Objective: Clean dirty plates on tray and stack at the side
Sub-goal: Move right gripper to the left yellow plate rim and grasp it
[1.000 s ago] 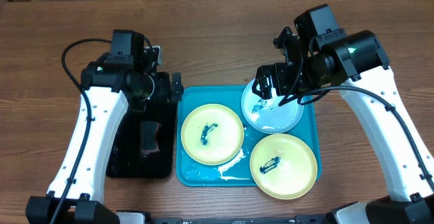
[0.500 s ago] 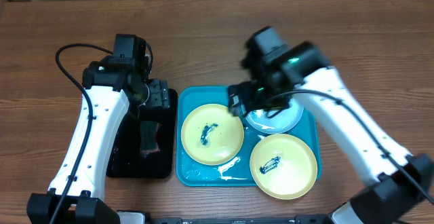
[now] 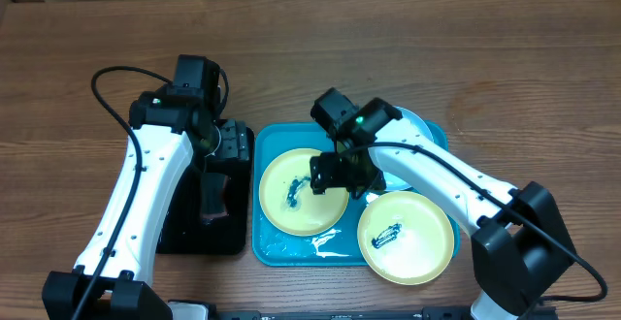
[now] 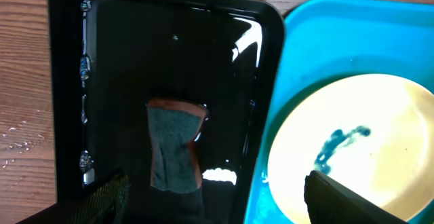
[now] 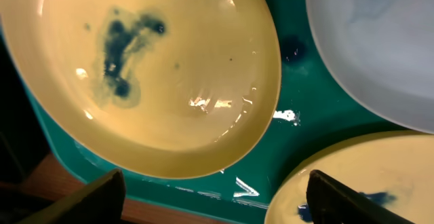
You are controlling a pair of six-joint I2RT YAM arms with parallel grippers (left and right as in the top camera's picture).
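The right jaws are spread wide and empty above a smeared yellow-green plate (image 5: 135, 75), which lies just ahead of them on the blue tray (image 5: 298, 88). A light blue plate (image 5: 380, 47) lies ahead to their right. The left jaws, also wide and empty, hang over a sponge (image 4: 175, 146) in the black tray (image 4: 135, 47) on the counter (image 3: 310, 58).

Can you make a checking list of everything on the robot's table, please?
Surface: wooden table, water drops near the black tray.
Job's things: blue tray, wet; middle yellow plate and corner yellow plate smeared dark blue; light blue plate.
Clutter: black tray holding a sponge.
Grippers: left pincer open over the black tray; right pincer open over the middle yellow plate.
Cables: black cable looping off the left arm.
Surroundings: nothing seen.
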